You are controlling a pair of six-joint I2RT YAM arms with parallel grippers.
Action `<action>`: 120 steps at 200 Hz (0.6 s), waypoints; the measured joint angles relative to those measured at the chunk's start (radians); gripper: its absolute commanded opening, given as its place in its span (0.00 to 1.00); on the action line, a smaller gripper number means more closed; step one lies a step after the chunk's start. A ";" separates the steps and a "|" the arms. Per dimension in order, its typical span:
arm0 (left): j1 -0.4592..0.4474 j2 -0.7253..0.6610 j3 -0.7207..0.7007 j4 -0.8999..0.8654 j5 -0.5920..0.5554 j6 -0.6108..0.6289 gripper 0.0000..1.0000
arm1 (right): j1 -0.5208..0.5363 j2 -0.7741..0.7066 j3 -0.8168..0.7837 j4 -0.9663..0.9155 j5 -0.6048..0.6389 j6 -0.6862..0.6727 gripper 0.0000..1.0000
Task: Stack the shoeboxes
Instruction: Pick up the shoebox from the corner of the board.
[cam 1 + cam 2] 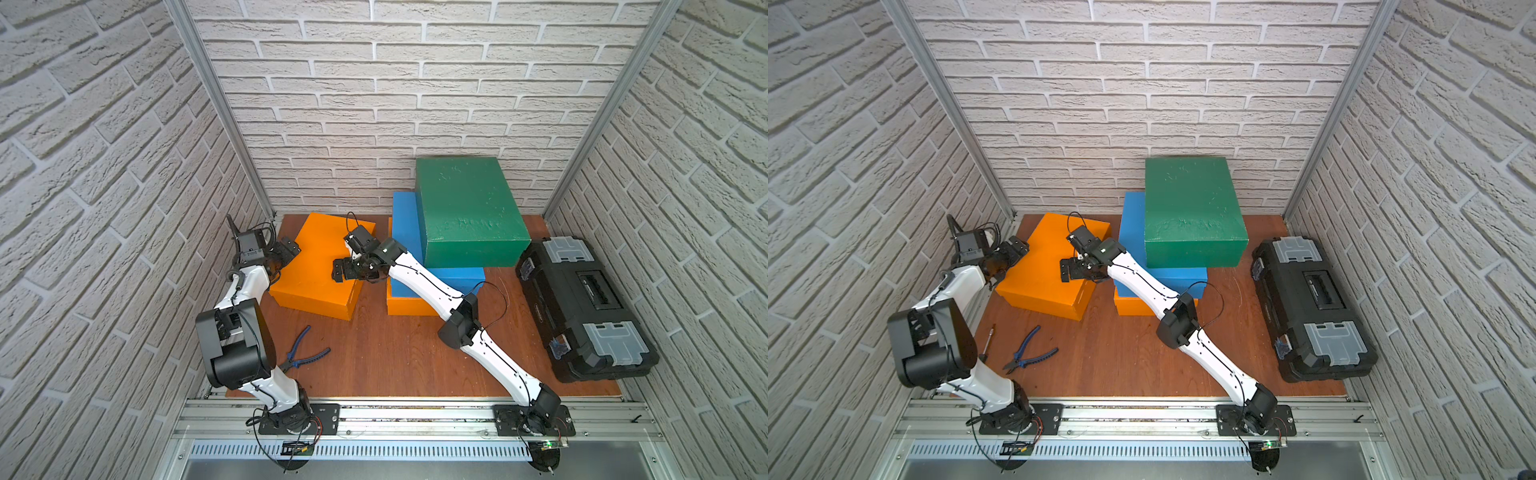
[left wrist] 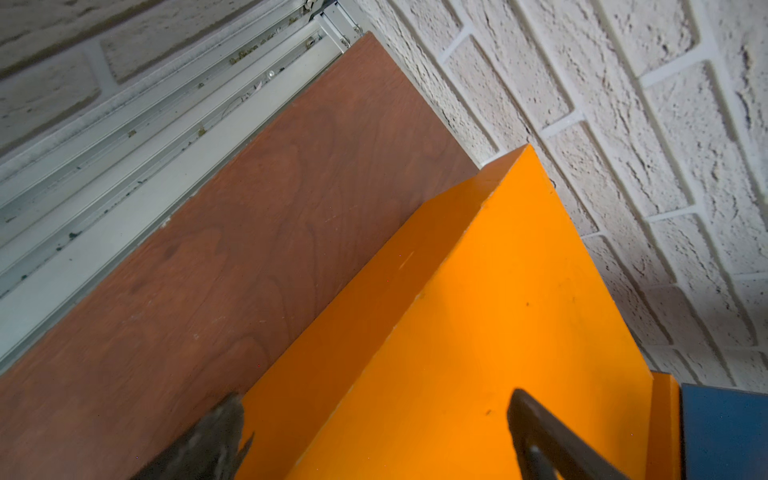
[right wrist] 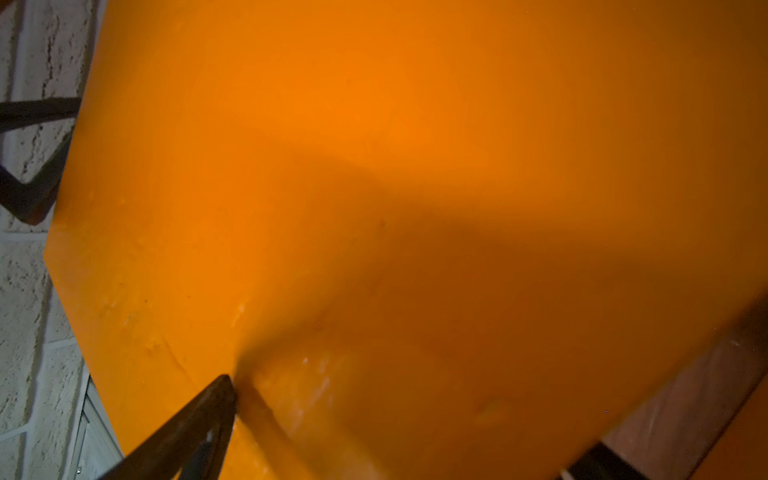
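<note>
The left gripper (image 1: 283,254) and right gripper (image 1: 351,270), jaws spread wide and clasping nothing, straddle opposite edges of the loose orange box (image 1: 316,270) at 10 o'clock on the table (image 1: 395,357). The bottom orange box (image 1: 405,308) at 1 o'clock is mostly hidden under the blue box (image 1: 405,224). The green box (image 1: 465,208) tops both, overhanging. Four boxes, matte and lidded. One toolbox (image 1: 582,303) at 3. Pliers (image 1: 301,353) and screwdriver (image 1: 987,343) at 8.

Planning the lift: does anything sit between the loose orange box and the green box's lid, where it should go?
Nothing visible. The green box has a bare lid, and the table between the loose orange box and the stack is clear. Only the stack's height must be cleared.
</note>
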 measured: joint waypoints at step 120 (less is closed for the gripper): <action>-0.023 -0.094 -0.056 -0.196 -0.058 -0.038 0.98 | -0.011 0.000 0.000 0.021 0.027 0.009 0.99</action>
